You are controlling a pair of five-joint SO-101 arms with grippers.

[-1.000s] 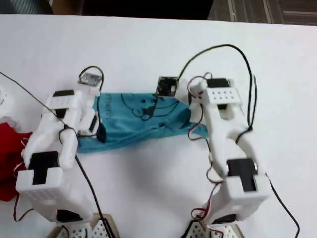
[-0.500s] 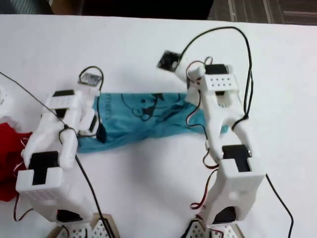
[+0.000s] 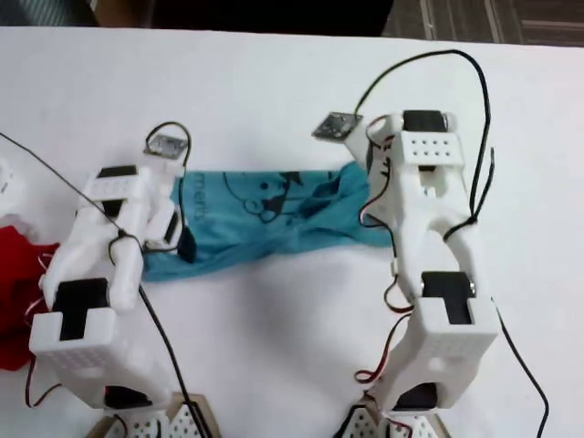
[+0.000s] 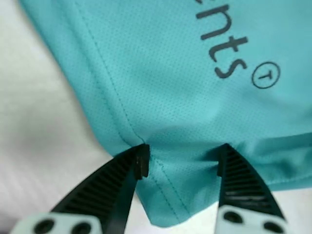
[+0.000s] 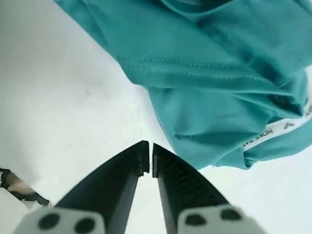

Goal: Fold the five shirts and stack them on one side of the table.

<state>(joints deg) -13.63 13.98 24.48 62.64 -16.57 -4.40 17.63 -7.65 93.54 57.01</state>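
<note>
Right now my left gripper [image 4: 184, 161] has its jaws spread over a hemmed corner of the teal shirt [image 4: 195, 87], I'd guess to pin that end down. My right gripper [image 5: 150, 158] is closed and empty, with the shirt's bunched end just ahead of its tips, likely lined up to grab it.

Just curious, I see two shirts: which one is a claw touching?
The teal shirt: its hem sits between the open fingers of the left gripper. The red shirt lies bunched at the table's edge, ungripped.
</note>
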